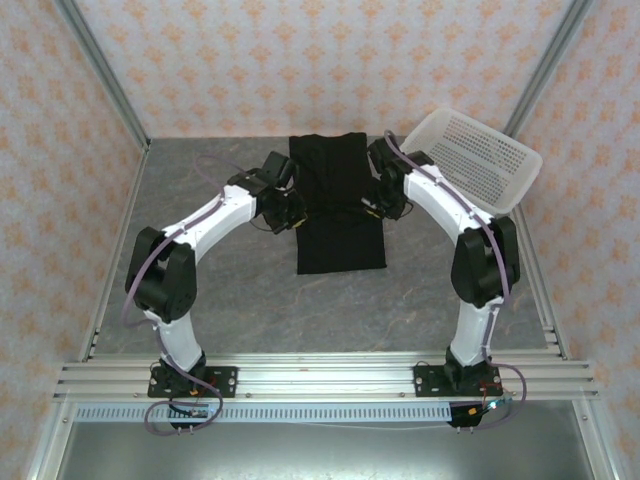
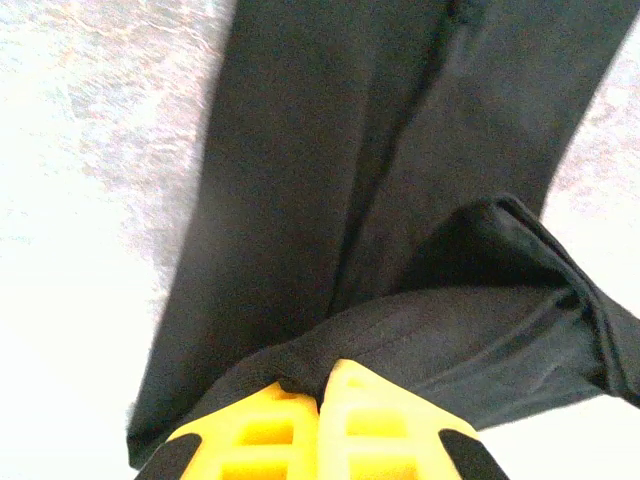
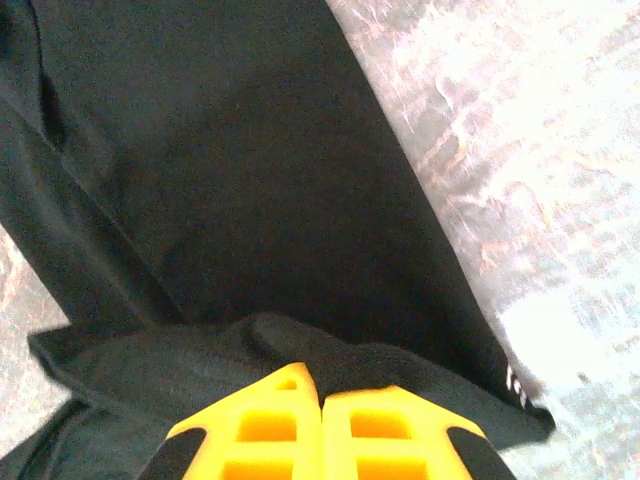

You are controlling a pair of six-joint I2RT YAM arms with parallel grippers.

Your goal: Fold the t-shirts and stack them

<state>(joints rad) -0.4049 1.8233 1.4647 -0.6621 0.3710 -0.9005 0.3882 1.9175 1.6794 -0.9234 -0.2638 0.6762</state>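
The black cotton t-shirt (image 1: pixel 340 225) lies as a long strip on the grey tabletop (image 1: pixel 250 300). The left hand (image 2: pixel 320 388) and right hand (image 3: pixel 322 392) each pinch one side edge. I would lift both evenly, so the fold comes straight.

Laboratory robot test cell. Aluminium profile posts (image 1: pixel 100 68) and rails (image 1: pixel 320 378) frame a grey marble-patterned tabletop (image 1: pixel 250 310). Panels printed with orange floral wallpaper (image 1: pixel 300 60) enclose three sides. A left arm (image 1: pixel 215 215) and a right arm (image 1: pixel 440 200), white and black, are bolted to the near rails, with loose cables (image 1: pixel 150 418) at their bases.
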